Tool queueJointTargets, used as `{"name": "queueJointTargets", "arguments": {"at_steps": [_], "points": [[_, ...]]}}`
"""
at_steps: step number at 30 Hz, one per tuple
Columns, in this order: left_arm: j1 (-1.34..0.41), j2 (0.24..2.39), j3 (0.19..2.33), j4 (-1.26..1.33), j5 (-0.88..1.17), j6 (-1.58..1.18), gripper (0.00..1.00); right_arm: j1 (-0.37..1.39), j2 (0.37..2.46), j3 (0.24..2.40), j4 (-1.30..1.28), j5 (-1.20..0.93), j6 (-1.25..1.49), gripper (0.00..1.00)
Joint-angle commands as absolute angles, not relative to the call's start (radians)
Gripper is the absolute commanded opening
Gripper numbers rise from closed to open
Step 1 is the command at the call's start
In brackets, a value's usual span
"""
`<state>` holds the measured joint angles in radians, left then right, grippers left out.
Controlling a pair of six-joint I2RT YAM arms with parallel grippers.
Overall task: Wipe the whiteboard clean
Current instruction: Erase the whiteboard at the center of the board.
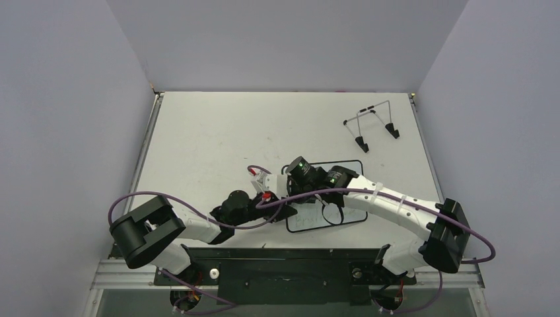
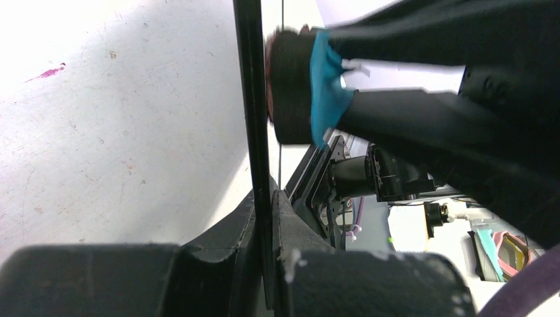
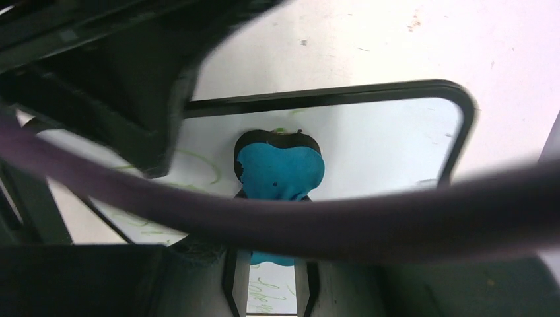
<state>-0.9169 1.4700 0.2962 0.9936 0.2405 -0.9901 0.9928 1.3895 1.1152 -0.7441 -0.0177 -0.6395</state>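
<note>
Illegible green scrawl (image 3: 264, 292) on whiteboard (image 3: 383, 145)

Left pincer (image 2: 264, 224) and right pincer (image 3: 271, 261) are both clamped shut, close together.

The small flat black-rimmed whiteboard (image 1: 307, 221) lies on the pale tabletop (image 1: 211, 139), toward its front middle, with the blue bone-shaped eraser (image 3: 280, 168) held in the right gripper. The thin wire stand (image 1: 373, 125) sits well apart, behind and to the right.
</note>
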Motion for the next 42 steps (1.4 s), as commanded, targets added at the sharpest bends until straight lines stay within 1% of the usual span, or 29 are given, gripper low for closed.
{"name": "queueJointTargets", "arguments": {"at_steps": [1,3,5,12,15,17,20,24,26,28,30,31,33,34,38,42], "points": [[-0.934,1.447,0.325,1.089,0.261,-0.950,0.00,0.936,1.414,1.191,-0.646,0.045,-0.500,0.00],[-0.935,1.448,0.327,1.089,0.260,-0.950,0.00,0.925,1.418,1.189,-0.623,0.066,-0.479,0.00],[-0.936,1.449,0.327,1.087,0.260,-0.950,0.00,0.927,1.420,1.179,-0.625,0.040,-0.485,0.00],[-0.938,1.447,0.327,1.091,0.257,-0.948,0.00,1.025,1.435,1.174,-0.782,-0.171,-0.631,0.00],[-0.937,1.441,0.323,1.088,0.254,-0.947,0.00,1.040,1.442,1.182,-0.805,-0.178,-0.659,0.00],[-0.938,1.439,0.322,1.086,0.253,-0.946,0.00,1.039,1.446,1.184,-0.760,-0.110,-0.623,0.00],[-0.937,1.439,0.323,1.086,0.255,-0.945,0.00,1.000,1.449,1.189,-0.675,0.065,-0.549,0.00],[-0.937,1.441,0.324,1.089,0.260,-0.945,0.00,0.952,1.450,1.193,-0.594,0.165,-0.457,0.00],[-0.937,1.443,0.325,1.089,0.260,-0.945,0.00,0.956,1.449,1.187,-0.592,0.147,-0.462,0.00],[-0.937,1.444,0.328,1.090,0.262,-0.945,0.00,0.973,1.450,1.180,-0.624,0.082,-0.506,0.00],[-0.937,1.445,0.328,1.090,0.262,-0.945,0.00,1.009,1.452,1.176,-0.695,-0.025,-0.587,0.00],[-0.937,1.443,0.328,1.091,0.262,-0.944,0.00,1.033,1.449,1.175,-0.760,-0.113,-0.619,0.00],[-0.937,1.439,0.326,1.089,0.261,-0.943,0.00,1.052,1.444,1.175,-0.818,-0.196,-0.676,0.00],[-0.937,1.437,0.325,1.087,0.261,-0.943,0.00,1.052,1.443,1.175,-0.823,-0.202,-0.682,0.00],[-0.937,1.429,0.323,1.081,0.259,-0.941,0.00,1.010,1.442,1.187,-0.735,-0.121,-0.598,0.00],[-0.937,1.425,0.325,1.075,0.261,-0.937,0.00,0.916,1.436,1.187,-0.622,0.032,-0.480,0.00]]}}
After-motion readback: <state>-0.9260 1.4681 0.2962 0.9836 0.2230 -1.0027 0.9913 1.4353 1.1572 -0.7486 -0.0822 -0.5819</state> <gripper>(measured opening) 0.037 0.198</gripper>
